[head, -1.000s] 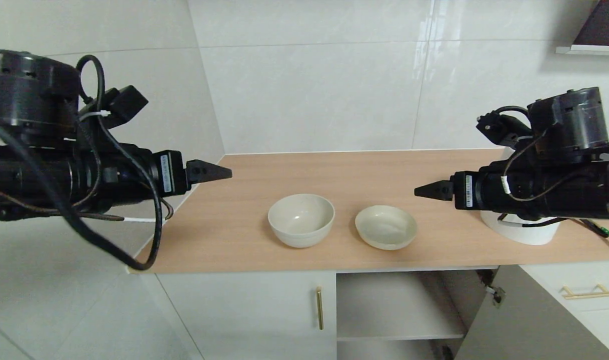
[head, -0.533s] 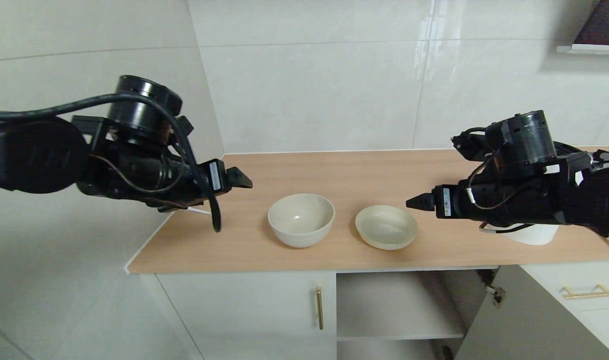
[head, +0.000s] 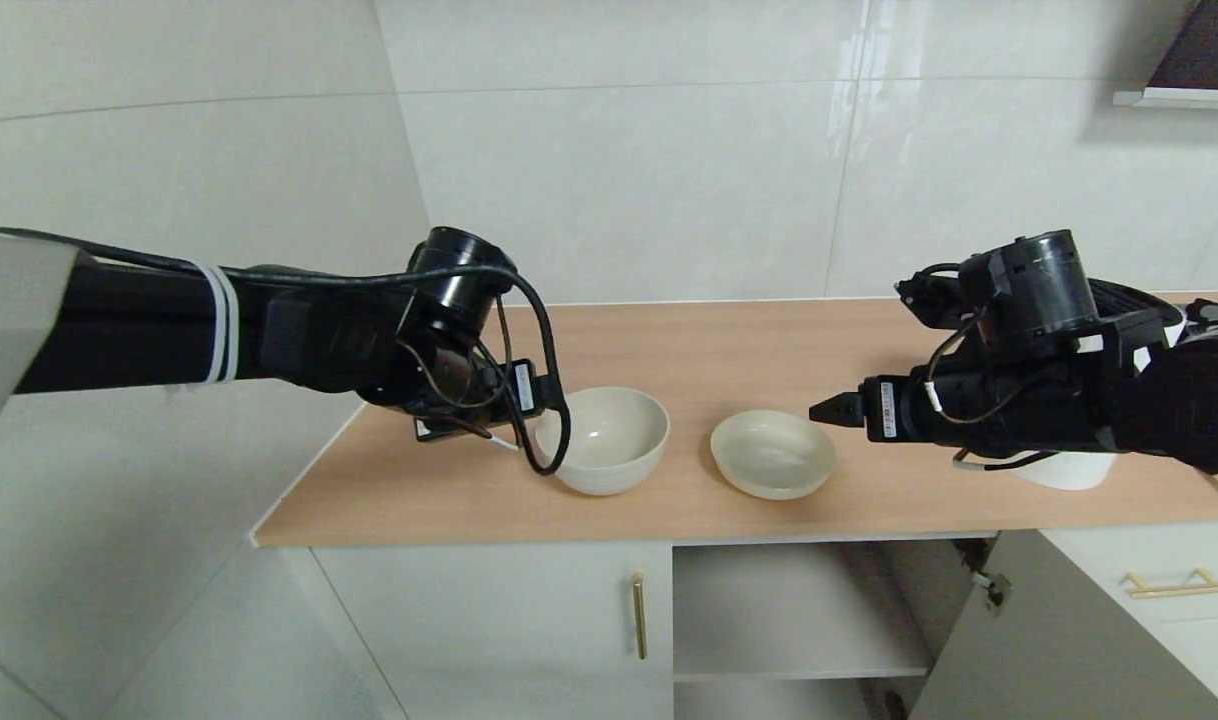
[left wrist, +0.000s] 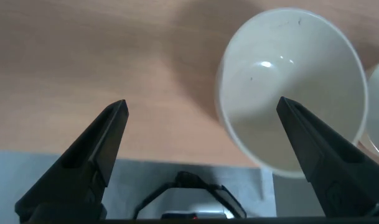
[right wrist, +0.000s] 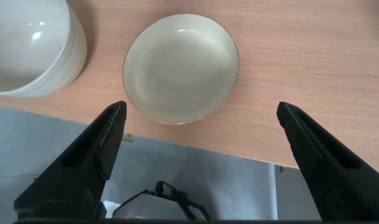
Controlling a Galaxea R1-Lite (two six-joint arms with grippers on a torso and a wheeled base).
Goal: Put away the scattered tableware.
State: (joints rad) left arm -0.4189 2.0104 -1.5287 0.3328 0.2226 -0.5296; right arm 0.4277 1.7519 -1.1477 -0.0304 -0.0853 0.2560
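A deep white bowl [head: 602,440] [left wrist: 292,121] [right wrist: 30,50] and a shallow cream dish [head: 772,453] [right wrist: 181,67] sit side by side on the wooden counter [head: 709,350], the dish to the right. My left gripper [head: 541,408] [left wrist: 201,155] is open at the deep bowl's left side. One of its fingers [left wrist: 320,162] hangs over the bowl's inside, the other over bare counter. My right gripper [head: 831,410] [right wrist: 198,155] is open and empty, just right of the dish and a little above it.
A white round vessel [head: 1064,468] stands on the counter behind my right arm. Below the counter a cabinet [head: 789,610] stands open, its door [head: 1049,640] swung out to the right. The counter's left edge [head: 299,480] meets the tiled wall.
My left arm has swung right and down, from beyond the counter's left edge to the deep bowl's rim. My right gripper has edged left toward the shallow dish.
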